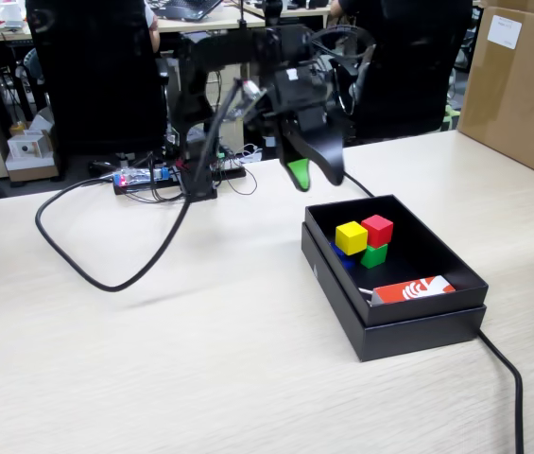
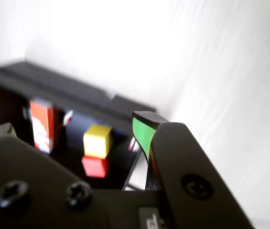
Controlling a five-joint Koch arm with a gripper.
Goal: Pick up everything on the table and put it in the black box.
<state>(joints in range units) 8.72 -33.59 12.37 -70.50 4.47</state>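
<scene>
The black box (image 1: 408, 333) stands on the beige table (image 1: 181, 369) at the right. In it lie the yellow cube (image 1: 351, 237), the red cube (image 1: 377, 230), the green cube (image 1: 374, 255) and the blue cube (image 1: 339, 253), bunched together. My gripper (image 1: 316, 182) hangs open and empty above the box's far left corner, with green tape on one finger (image 1: 297, 174). In the wrist view the gripper (image 2: 75, 131) is open over the box (image 2: 53, 86), with the yellow cube (image 2: 97, 140) and red cube (image 2: 94, 166) below; the green and blue cubes are hidden there.
A red-and-white card (image 1: 413, 289) lies at the box's near end, also in the wrist view (image 2: 41, 125). A black cable (image 1: 106, 274) loops across the table at left; another (image 1: 510, 378) runs from the box's right. A brown carton (image 1: 522, 85) stands far right.
</scene>
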